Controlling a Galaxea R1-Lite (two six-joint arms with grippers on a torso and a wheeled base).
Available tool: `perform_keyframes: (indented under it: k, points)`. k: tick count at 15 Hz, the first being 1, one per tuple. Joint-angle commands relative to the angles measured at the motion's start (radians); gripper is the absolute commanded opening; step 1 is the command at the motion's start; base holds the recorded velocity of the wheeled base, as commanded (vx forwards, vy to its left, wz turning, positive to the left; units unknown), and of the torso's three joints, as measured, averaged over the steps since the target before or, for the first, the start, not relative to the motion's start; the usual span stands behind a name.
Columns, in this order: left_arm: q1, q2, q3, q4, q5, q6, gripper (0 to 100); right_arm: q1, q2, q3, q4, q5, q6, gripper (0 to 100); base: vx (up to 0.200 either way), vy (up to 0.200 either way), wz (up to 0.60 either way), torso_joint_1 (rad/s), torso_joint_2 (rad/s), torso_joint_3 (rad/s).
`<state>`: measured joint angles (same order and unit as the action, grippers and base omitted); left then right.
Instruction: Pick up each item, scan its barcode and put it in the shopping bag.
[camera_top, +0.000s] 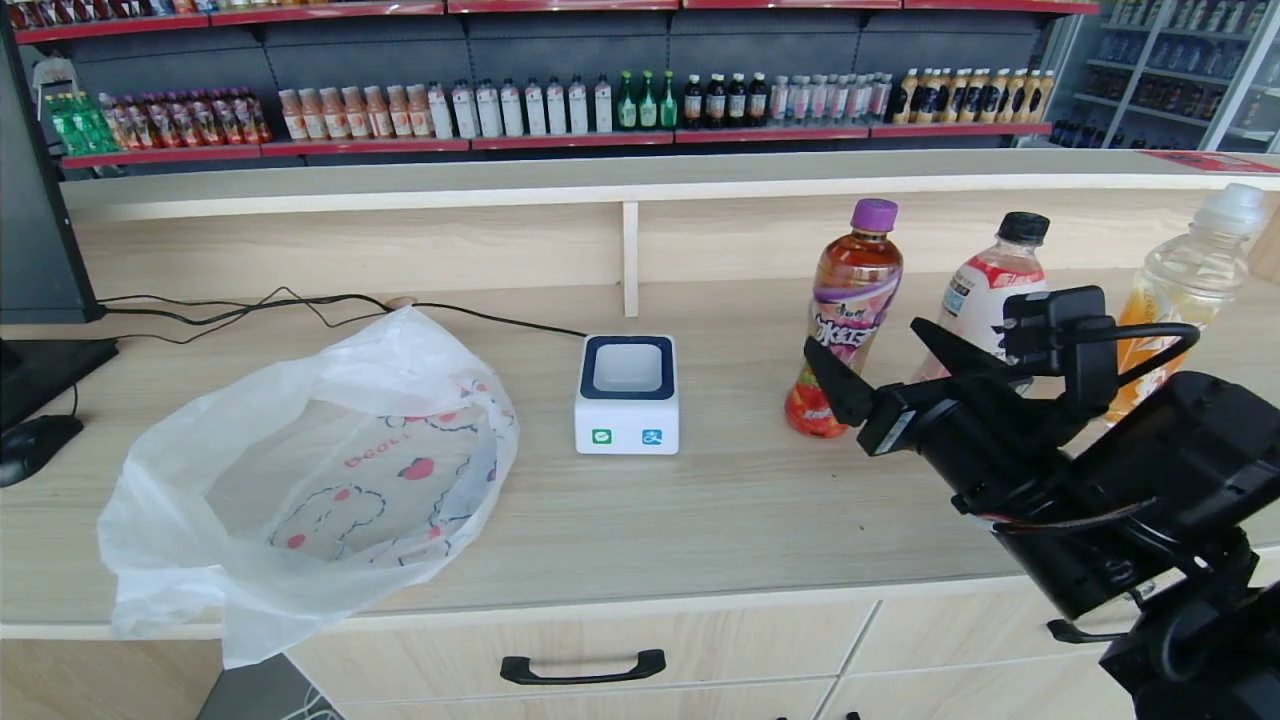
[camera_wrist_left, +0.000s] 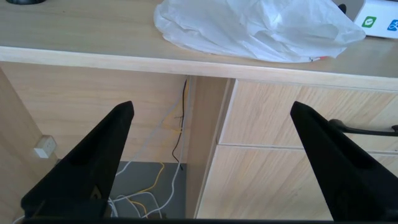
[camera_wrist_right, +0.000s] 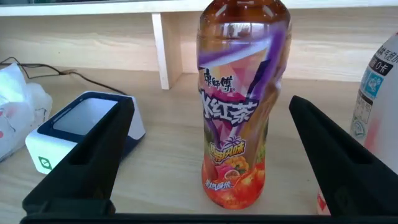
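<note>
R hand (camera_top: 868, 345) is released, fingers spread wide, hovering just short of the purple-cap bottle (camera_top: 852, 310). That bottle stands upright on the surface (camera_top: 750, 520), lined up btwn the fingers in the R wrist view but not touched yet. L hand (camera_wrist_left: 211, 109) is also released, low below the surface edge, facing the drawer fronts (camera_wrist_left: 298, 124). Scanner (camera_top: 627, 393) sits mid-surface, just left of that bottle. Shopping bag (camera_top: 300, 480) lies open further left, no item seen in it. Black-cap bottle (camera_top: 985, 290) & clear-cap bottle (camera_top: 1190, 280) stand upright to the right.

Step, as I read it: 1st pick, approach phase, nothing scanned or bagged. Next move prob needs:
- ease fwd till the bottle body sits btwn the fingers
- clench at mid-label w/o tipping it or bumping the black-cap neighbour
- lift, then turn the barcode toward the scanner window
</note>
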<state>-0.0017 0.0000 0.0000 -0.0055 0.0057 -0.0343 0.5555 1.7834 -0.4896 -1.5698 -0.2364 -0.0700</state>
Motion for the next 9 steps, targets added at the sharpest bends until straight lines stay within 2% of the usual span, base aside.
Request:
perform_keyframes:
  k: [1, 9]
  points:
    - [0.000, 0.000, 0.000, -0.001, 0.000, -0.001, 100, -0.011, 0.048, -0.023, -0.001, 0.000, 0.003, 100, 0.000, 0.000, 0.00, 0.000, 0.00, 0.000]
    - [0.000, 0.002, 0.000, -0.001, 0.000, -0.003, 100, -0.085, 0.102, -0.038, -0.001, 0.005, 0.027, 100, 0.000, 0.000, 0.00, 0.000, 0.00, 0.000]
